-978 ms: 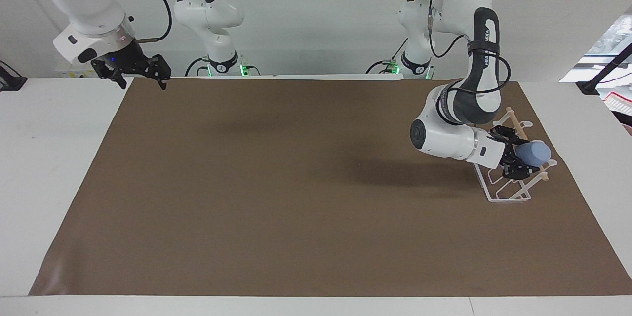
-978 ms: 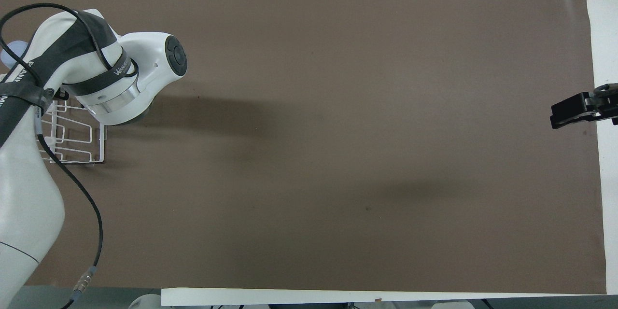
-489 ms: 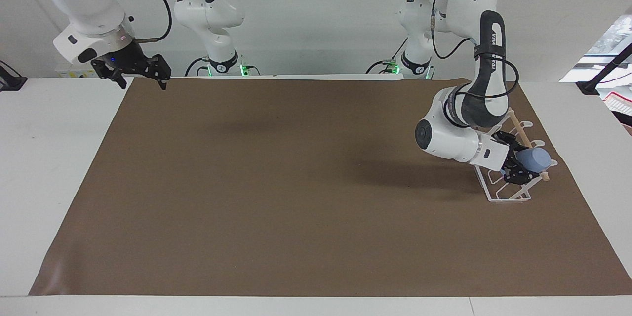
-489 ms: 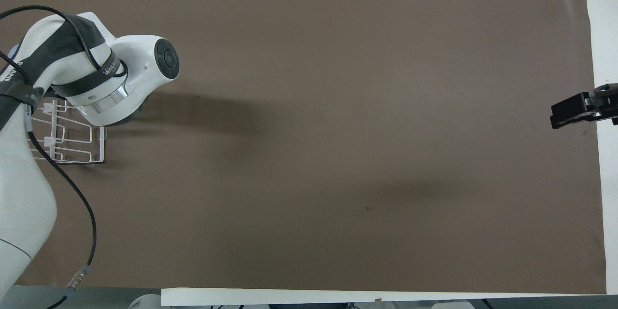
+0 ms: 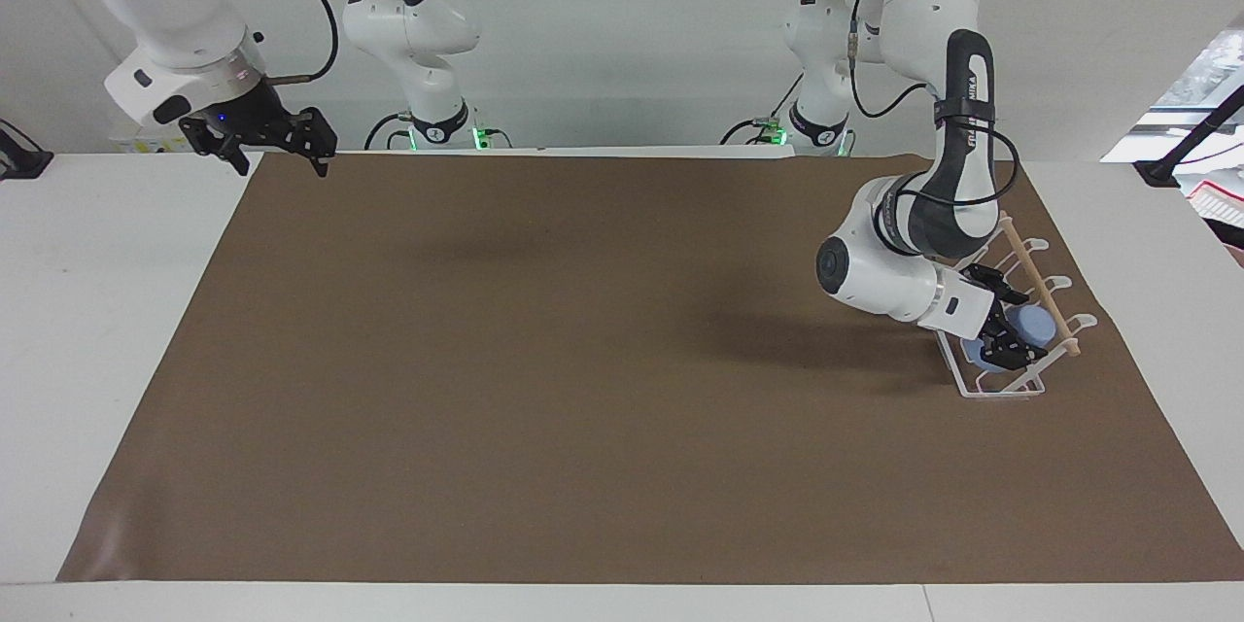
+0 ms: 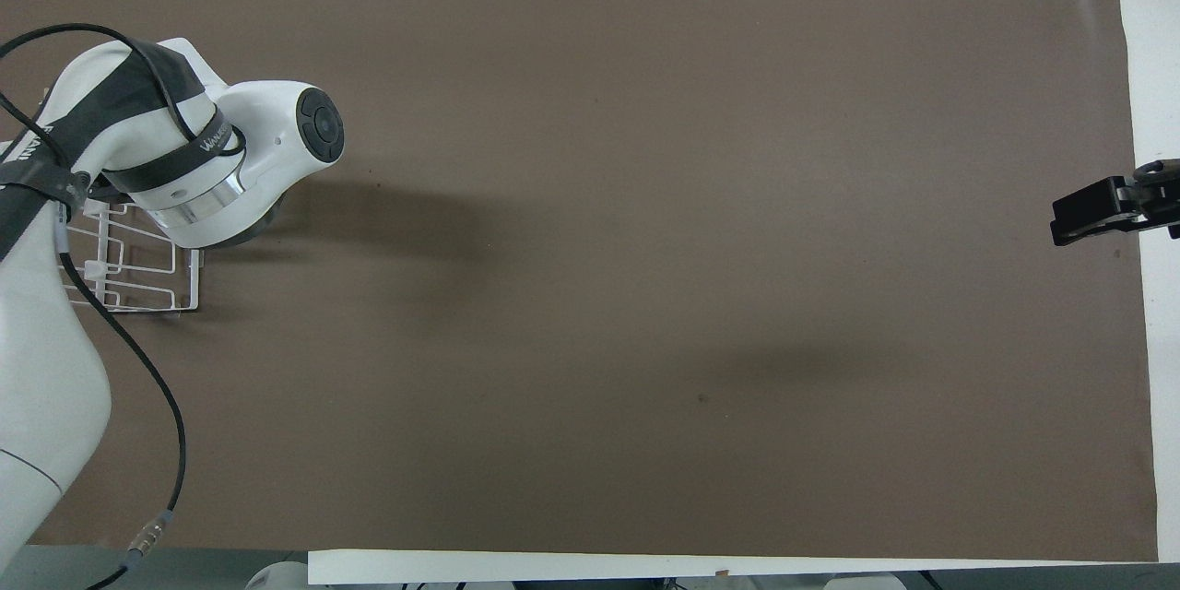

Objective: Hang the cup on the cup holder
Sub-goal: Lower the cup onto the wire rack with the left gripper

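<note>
The light-blue cup [image 5: 1034,324] lies tilted on the white wire cup holder [image 5: 1001,387], just under its wooden rod [image 5: 1032,280], at the left arm's end of the table. My left gripper [image 5: 1005,325] is at the cup, low over the rack, reaching in from the side. In the overhead view the left arm covers the cup and the gripper; only part of the cup holder [image 6: 138,269] shows. My right gripper [image 5: 280,161] hangs open and empty over the brown mat's edge at the right arm's end, where that arm waits, and it shows as the right gripper [image 6: 1102,210] at the overhead view's edge.
A large brown mat [image 5: 583,360] covers most of the white table [image 5: 107,311]. The cup holder stands near the mat's edge. The left arm's elbow and cable [image 6: 175,442] hang over the rack's end of the mat.
My left gripper has sunk lower with the cup, which now sits deeper in the rack, under the wooden rod. The right arm has not moved.
</note>
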Robot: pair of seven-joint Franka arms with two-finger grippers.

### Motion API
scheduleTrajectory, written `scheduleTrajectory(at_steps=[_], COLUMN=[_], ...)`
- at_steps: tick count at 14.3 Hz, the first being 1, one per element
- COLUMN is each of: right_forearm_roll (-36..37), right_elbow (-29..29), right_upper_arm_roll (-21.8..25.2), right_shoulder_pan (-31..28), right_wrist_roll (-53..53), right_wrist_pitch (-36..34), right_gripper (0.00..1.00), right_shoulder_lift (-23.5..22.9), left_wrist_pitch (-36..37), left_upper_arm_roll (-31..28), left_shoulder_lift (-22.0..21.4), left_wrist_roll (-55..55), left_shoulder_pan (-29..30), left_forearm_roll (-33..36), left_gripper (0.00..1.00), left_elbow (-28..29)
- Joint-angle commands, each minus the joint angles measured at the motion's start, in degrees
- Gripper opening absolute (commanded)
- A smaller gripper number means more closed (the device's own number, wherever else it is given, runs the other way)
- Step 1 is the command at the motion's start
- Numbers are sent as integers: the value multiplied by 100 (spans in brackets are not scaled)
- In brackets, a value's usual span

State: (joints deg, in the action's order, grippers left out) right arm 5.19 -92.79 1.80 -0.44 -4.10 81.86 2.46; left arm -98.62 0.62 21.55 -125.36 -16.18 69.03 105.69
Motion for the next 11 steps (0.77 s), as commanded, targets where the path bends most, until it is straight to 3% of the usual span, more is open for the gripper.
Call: scheduleTrajectory(at_steps=[1, 5, 8, 11], right_forearm_roll=[0, 0, 0, 0], right_elbow=[-2, -2, -2, -2], right_upper_arm_roll=[5, 5, 5, 5], right_shoulder_pan=[-17, -17, -17, -17], right_wrist_roll=[-117, -117, -117, -117], right_wrist_pitch=[-65, -65, -65, -65], right_gripper=[100, 100, 100, 100], right_shoulder_lift=[44, 44, 44, 44], left_wrist_pitch=[-166, -193, 105, 176], left_upper_arm_roll=[35, 43, 52, 79], left_shoulder_lift=[-178, -238, -773, -1302], left_wrist_roll=[-77, -85, 133, 1317], left_shoulder_pan=[98, 273, 89, 71], left_forearm_roll=[-118, -232, -863, -1811], left_gripper=[100, 100, 100, 100], left_elbow=[155, -118, -145, -275])
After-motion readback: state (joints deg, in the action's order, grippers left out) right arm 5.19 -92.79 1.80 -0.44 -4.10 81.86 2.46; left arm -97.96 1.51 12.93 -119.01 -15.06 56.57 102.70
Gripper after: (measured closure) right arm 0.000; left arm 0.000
